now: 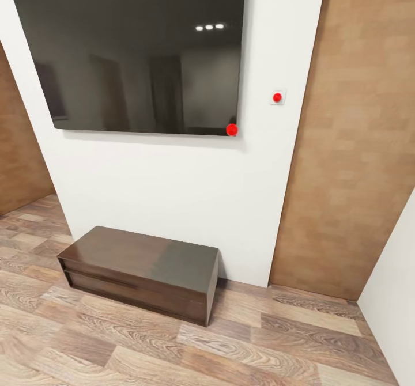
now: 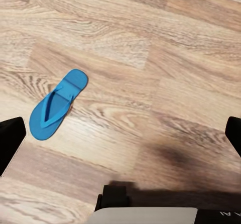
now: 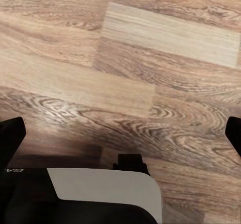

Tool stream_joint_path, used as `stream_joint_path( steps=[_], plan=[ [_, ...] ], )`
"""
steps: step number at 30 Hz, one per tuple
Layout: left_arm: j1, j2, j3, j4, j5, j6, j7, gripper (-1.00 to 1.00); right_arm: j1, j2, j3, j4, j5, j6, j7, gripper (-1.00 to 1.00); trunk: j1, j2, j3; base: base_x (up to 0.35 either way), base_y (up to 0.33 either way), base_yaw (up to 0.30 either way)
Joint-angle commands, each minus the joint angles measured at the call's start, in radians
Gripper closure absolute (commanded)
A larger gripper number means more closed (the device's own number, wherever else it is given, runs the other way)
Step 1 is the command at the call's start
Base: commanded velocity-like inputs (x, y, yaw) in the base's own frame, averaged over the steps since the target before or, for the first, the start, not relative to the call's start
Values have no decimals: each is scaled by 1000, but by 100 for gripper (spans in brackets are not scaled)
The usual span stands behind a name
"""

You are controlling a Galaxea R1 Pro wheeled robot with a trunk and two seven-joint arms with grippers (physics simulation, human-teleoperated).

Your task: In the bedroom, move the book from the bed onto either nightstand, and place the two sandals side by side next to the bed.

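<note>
Underfoot, bare wood floor (image 3: pixel 125 58) beneath the right gripper (image 3: pixel 120 133), fingers spread wide at the frame edges, holding nothing. Likewise spread and empty, the left gripper (image 2: pixel 120 133), hanging over the planks with one blue sandal (image 2: pixel 56 105) lying flat on them, between the fingers in view, close beside the tip of the left one. Farther ahead, a long dark bench (image 1: pixel 141 272) against the white wall, a black TV (image 1: pixel 135 52) above it. No bed, book, nightstand or second sandal in sight. Probably the sandal step, grasp not yet begun; next, shifting the left gripper over the sandal, lowering, closing on it.
</note>
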Motion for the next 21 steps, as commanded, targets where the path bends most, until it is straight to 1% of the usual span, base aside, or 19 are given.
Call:
stream_joint_path(
  steps=[1, 12, 21],
  plan=[
    [-1, 0, 0, 1, 6, -3, -1, -100, -1, 0, 0, 1, 0, -3, 1, -100, 0, -1, -1, 0, 95, 0],
    [-1, 0, 1, 1, 6, -3, -1, -100, -1, 0, 0, 1, 0, -4, 1, -100, 0, -1, -1, 0, 30, 0],
    [-1, 0, 1, 1, 6, -3, -1, -100, -1, 0, -1, 1, 0, -4, 1, -100, 0, -1, -1, 0, 89, 0]
  ],
)
